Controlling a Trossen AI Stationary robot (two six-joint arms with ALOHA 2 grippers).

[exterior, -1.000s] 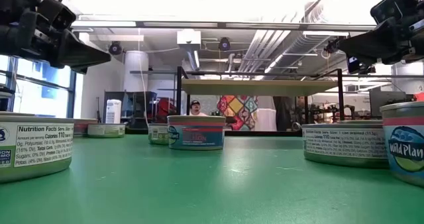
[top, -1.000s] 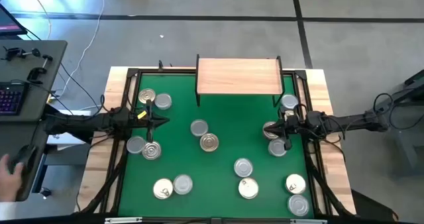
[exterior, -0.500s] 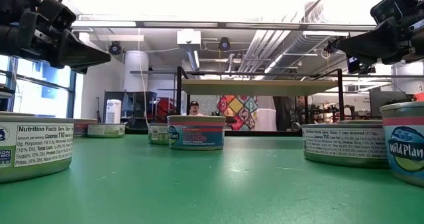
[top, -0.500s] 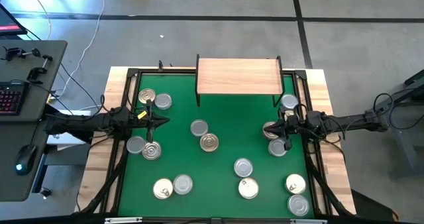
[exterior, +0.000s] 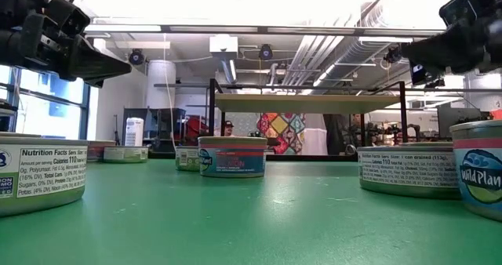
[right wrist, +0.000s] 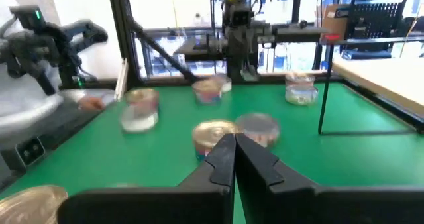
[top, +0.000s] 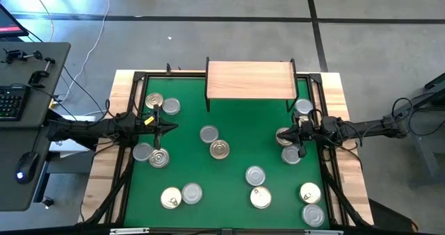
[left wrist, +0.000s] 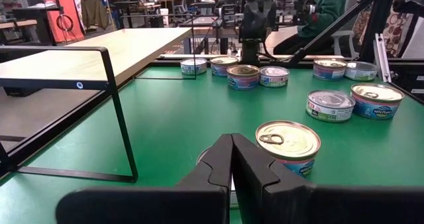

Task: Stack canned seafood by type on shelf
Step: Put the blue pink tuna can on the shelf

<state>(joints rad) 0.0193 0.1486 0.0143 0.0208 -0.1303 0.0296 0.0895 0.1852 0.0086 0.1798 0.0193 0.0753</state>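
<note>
Both claws clenched, grasping nothing. Left claw (top: 169, 128) hovers over the left side of the green mat (top: 233, 138), right claw (top: 281, 133) over the right side, facing each other. Shelf (top: 250, 79) at the far edge of the bench, top bare. Canned seafood (top: 220, 149) scattered flat across the mat: gold and silver lids mixed, none stacked, some touching in pairs.

One camera looks straight down on the whole green mat (top: 229, 169), and another sits at mat level, facing the light-wood shelf on black legs (exterior: 307, 102). Each wrist camera faces inward across the mat toward the opposite arm, so both share the round flat tins (left wrist: 287, 144) in the middle.
</note>
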